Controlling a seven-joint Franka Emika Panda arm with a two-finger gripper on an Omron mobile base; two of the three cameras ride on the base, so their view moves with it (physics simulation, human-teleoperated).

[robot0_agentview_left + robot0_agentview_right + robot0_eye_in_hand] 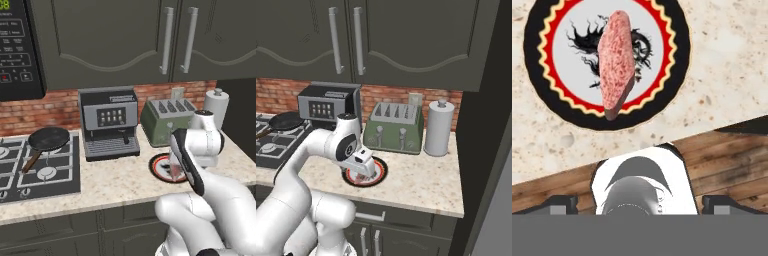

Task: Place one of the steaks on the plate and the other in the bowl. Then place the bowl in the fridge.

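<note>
One steak [616, 64] lies on the plate [662, 35], long axis across the grey centre, one end reaching the red and black rim; the plate sits on the speckled desk [115, 180] in front of the green toaster [165, 120], near the desk's front edge. The gripper [362, 169] hangs just above the plate, fingers [559, 204] spread wide, holding nothing. Coffee machine [108, 122] and black pan [46, 140] stand off to the left.

Arm bent low, hand [640, 204] pointing down, fingers spread
</note>
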